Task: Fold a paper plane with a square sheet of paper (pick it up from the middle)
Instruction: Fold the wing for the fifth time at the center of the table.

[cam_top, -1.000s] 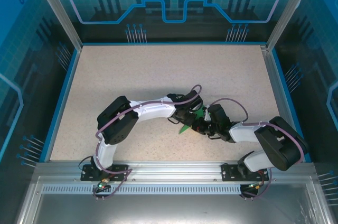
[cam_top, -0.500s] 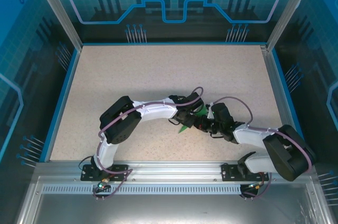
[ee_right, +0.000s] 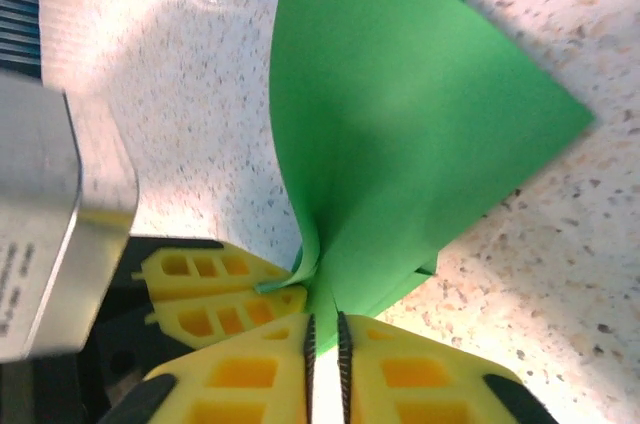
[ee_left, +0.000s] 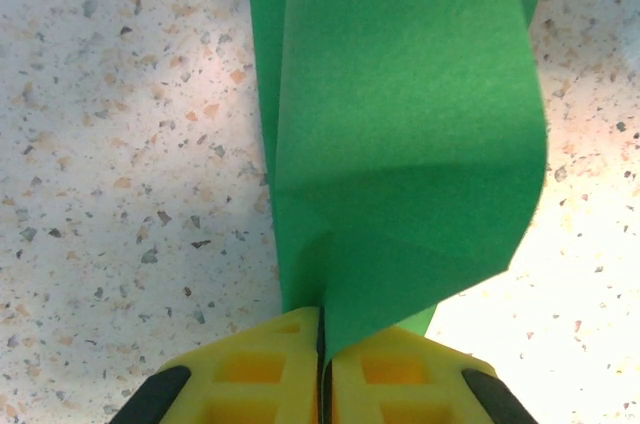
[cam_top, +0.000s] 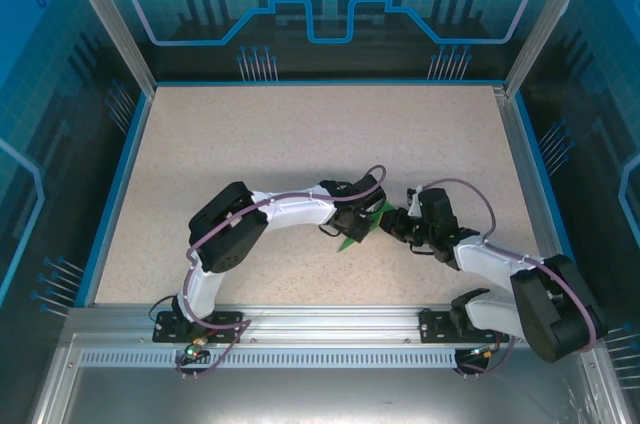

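Between the clamped yellow jaws of the left gripper (ee_left: 322, 344) sits the folded green paper (ee_left: 400, 144), fanning out ahead of them; the right gripper (ee_right: 324, 332), jaws parted a sliver, straddles the paper's edge just beside it.

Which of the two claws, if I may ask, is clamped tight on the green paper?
The left claw: its fingers pinch the green paper tight, while the right claw shows a slight gap.

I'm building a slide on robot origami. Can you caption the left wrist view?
Left claw shut on the folded green paper, with the speckled table beneath.
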You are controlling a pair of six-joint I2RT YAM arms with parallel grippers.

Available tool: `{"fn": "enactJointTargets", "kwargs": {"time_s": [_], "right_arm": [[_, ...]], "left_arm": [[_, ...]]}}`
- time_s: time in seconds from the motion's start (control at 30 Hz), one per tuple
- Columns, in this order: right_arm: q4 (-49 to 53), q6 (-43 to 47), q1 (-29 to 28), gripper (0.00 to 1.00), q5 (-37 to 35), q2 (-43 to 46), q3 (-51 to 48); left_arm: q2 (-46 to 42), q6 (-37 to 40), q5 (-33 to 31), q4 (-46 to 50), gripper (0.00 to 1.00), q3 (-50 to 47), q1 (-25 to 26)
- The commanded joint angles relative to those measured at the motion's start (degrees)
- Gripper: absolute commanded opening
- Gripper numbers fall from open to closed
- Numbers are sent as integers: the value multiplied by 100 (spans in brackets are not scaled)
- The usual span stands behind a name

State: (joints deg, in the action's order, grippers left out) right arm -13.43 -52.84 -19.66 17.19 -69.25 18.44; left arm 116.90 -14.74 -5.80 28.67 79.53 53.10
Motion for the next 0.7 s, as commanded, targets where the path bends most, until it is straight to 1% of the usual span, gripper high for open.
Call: {"fn": "enactJointTargets", "kwargs": {"time_s": [0.0, 0.07, 0.17, 0.27, 0.5, 0.67], "right_arm": [[-169, -97, 218, 25, 333, -131, 205], [-493, -220, 310, 31, 453, -266, 242], [-726, -339, 363, 33, 604, -498, 353], [-715, -336, 365, 34, 645, -716, 469], [-1113, -515, 360, 34, 792, -1118, 493], [-1156, -564, 409, 31, 867, -1284, 519]], "left_arm": [[66, 186, 97, -91, 11, -233, 86], [48, 221, 97, -133, 11, -279, 88], [44, 261, 100, -132, 11, -288, 86], [33, 269, 86, -134, 11, -298, 86], [0, 277, 122, -184, 11, -325, 90], [-79, 323, 132, -299, 12, -447, 87]]}}
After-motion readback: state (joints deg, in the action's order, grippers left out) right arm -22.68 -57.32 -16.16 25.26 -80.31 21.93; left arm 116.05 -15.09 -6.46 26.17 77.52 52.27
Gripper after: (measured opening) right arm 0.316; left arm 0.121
